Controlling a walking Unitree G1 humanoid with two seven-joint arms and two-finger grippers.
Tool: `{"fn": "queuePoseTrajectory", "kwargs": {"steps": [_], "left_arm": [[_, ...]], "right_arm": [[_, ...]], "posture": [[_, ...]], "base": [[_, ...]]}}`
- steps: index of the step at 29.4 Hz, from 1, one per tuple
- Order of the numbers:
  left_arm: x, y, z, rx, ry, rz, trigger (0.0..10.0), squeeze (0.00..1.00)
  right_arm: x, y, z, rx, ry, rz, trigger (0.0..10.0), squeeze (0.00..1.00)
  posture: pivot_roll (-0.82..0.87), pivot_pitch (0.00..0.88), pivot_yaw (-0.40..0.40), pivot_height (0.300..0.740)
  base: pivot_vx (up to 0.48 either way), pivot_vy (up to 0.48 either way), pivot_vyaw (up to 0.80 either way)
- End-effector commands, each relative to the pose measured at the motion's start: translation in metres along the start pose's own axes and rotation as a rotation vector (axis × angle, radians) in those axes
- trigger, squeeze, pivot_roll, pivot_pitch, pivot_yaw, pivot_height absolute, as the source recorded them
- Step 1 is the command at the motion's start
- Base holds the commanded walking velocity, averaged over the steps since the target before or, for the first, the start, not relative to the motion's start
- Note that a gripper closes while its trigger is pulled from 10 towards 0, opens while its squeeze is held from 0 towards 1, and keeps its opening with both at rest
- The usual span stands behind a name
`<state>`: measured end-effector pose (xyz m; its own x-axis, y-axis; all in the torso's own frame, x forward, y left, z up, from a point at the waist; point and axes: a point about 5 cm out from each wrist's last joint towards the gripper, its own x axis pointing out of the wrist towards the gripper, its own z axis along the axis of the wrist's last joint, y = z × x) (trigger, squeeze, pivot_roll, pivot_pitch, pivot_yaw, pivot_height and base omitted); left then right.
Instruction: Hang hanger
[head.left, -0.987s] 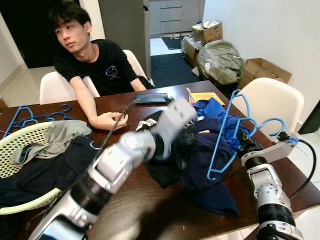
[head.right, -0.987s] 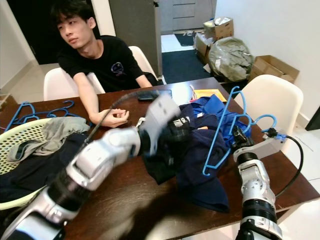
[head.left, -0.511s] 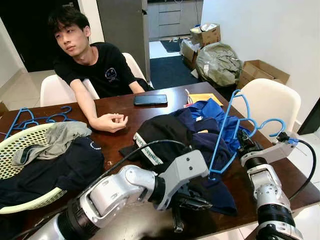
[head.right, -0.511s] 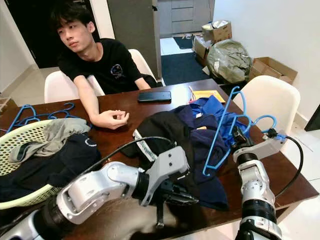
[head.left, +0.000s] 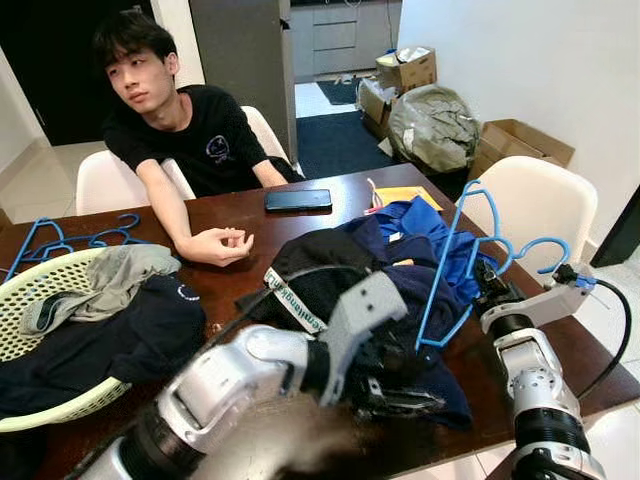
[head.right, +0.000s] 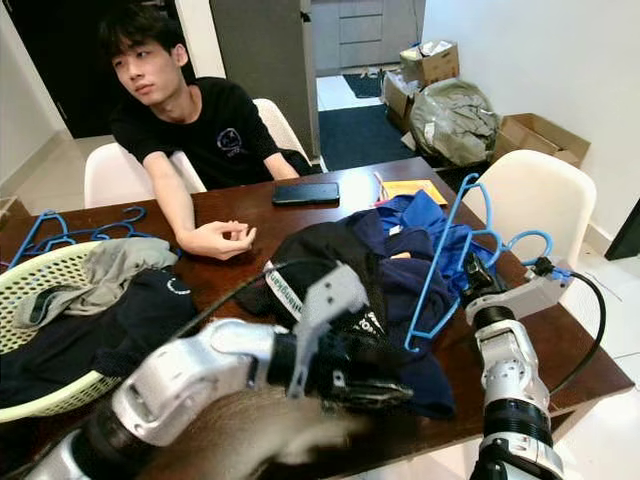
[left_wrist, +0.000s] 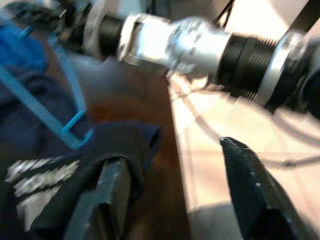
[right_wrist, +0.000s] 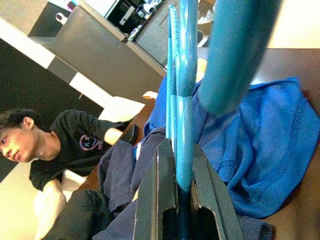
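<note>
Left claw (left_wrist: 175, 185): low at the near edge of the desk (head.left: 330, 215), its two black fingers (left_wrist: 252, 187) spread wide; one finger lies against the dark clothes, the other hangs beyond the desk edge over pale floor; the arm is blurred in the eye views
Right claw (right_wrist: 176, 200): at the robot's right side of the desk, fingers pressed together and pinching the blue hanger (head.left: 452, 265); the hanger stands nearly upright above the clothes, its hook curling out towards the white chair (head.left: 540, 205)
Dark clothes (head.left: 330, 275): a heap of black and navy garments in the middle of the desk, a white-lettered band showing on the black one; a bright blue garment (head.left: 425, 225) lies on the far side of the heap, beside the held hanger
Basket (head.left: 45, 285): pale, latticed, on the robot's left, holding a grey garment and dark cloth that spills over its rim
Spare hangers (head.left: 70, 235): blue, lying flat behind the basket
Phone (head.left: 298, 200): dark, flat on the far part of the desk
Person (head.left: 185, 130): seated at the far side in a black T-shirt, one hand resting on the desk
Background: cardboard boxes (head.left: 515, 145) and a stuffed bag on the floor by the wall
</note>
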<state>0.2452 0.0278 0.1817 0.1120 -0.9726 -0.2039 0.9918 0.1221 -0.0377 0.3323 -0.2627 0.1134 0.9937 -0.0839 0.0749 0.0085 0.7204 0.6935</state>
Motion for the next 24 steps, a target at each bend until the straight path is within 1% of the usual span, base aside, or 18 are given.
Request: {"fn": "queuePoseTrajectory", "kwargs": {"steps": [1,3,4,5,7,8,9,10,11,14,15,17,19,20,22,23,24], "left_arm": [[-0.007,-0.001,-0.006,0.015,0.056,0.009,10.0,1.0],[-0.023,0.003,-0.013,0.11,0.191,0.051,10.0,1.0],[-0.023,0.003,-0.013,0.11,0.191,0.051,10.0,1.0],[-0.028,0.005,-0.015,0.142,0.237,0.068,10.0,1.0],[-0.045,0.019,-0.02,0.238,0.384,0.178,10.0,1.0],[-0.045,0.019,-0.02,0.238,0.384,0.178,10.0,1.0],[-0.053,0.027,-0.021,0.273,0.44,0.233,10.0,1.0],[-0.061,0.031,-0.019,0.289,0.459,0.27,10.0,1.0],[-0.061,0.031,-0.019,0.289,0.459,0.27,10.0,1.0],[-0.075,0.035,-0.009,0.285,0.431,0.316,10.0,1.0],[-0.075,0.035,-0.009,0.285,0.431,0.316,10.0,1.0],[-0.08,0.036,-0.006,0.262,0.394,0.327,10.0,1.0],[-0.086,0.041,-0.011,0.261,0.385,0.36,10.0,1.0],[-0.087,0.045,-0.014,0.264,0.378,0.381,10.0,0.0],[-0.084,0.047,-0.02,0.245,0.326,0.386,10.0,0.0],[-0.08,0.046,-0.025,0.212,0.276,0.363,10.0,0.0],[-0.079,0.046,-0.026,0.205,0.268,0.357,10.0,0.0]], "right_arm": [[0.0,0.001,-0.004,0.005,0.017,0.006,10.0,0.0],[-0.001,0.001,-0.004,0.007,0.017,0.007,10.0,0.0],[-0.001,0.001,-0.004,0.007,0.017,0.007,10.0,0.0],[-0.001,0.001,-0.004,0.007,0.017,0.007,10.0,0.0],[-0.001,0.001,-0.003,0.008,0.017,0.007,10.0,0.0],[-0.001,0.001,-0.003,0.008,0.017,0.007,10.0,0.0],[-0.001,0.001,-0.003,0.009,0.017,0.007,10.0,0.0],[-0.001,0.001,-0.003,0.01,0.017,0.007,10.0,0.0],[-0.001,0.001,-0.003,0.01,0.017,0.007,10.0,0.0],[-0.001,0.001,-0.002,0.011,0.018,0.008,10.0,0.0],[-0.001,0.001,-0.002,0.011,0.018,0.008,10.0,0.0],[0.0,0.001,-0.002,0.01,0.018,0.008,10.0,0.0],[0.0,0.001,-0.002,0.009,0.019,0.008,10.0,0.0],[0.0,0.001,-0.002,0.008,0.019,0.008,10.0,0.0],[0.0,0.001,-0.002,0.007,0.019,0.008,10.0,0.0],[0.0,0.001,-0.002,0.005,0.019,0.008,10.0,0.0],[0.0,0.001,-0.002,0.005,0.019,0.008,10.0,0.0]], "posture": [[-0.01,0.0,0.028,0.74],[-0.01,0.0,0.028,0.74],[-0.01,0.0,0.028,0.74],[-0.01,0.0,0.028,0.74],[0.0,0.0,0.025,0.74],[0.0,0.0,0.025,0.74],[0.0,0.0,0.024,0.74],[0.0,0.0,0.024,0.74],[0.0,0.0,0.024,0.74],[0.0,0.0,0.022,0.74],[0.0,0.0,0.022,0.74],[0.0,0.0,0.022,0.74],[0.0,0.0,0.022,0.74],[0.0,0.0,0.021,0.74],[-0.01,0.0,0.022,0.74],[-0.01,0.0,0.022,0.74],[-0.01,0.0,0.022,0.74]], "base": [[0.0,0.0,0.0],[0.0,0.0,0.0],[0.0,0.0,0.0],[0.0,0.0,0.0],[0.0,0.0,0.0],[0.0,0.0,0.0],[0.0,0.0,0.0],[0.0,0.0,0.0],[0.0,0.0,0.0],[0.0,0.0,0.0],[0.0,0.0,0.0],[0.0,0.0,0.0],[0.0,0.0,0.0],[0.0,0.0,0.0],[0.0,0.0,0.0],[0.0,0.0,0.0],[0.0,0.0,0.0]]}}
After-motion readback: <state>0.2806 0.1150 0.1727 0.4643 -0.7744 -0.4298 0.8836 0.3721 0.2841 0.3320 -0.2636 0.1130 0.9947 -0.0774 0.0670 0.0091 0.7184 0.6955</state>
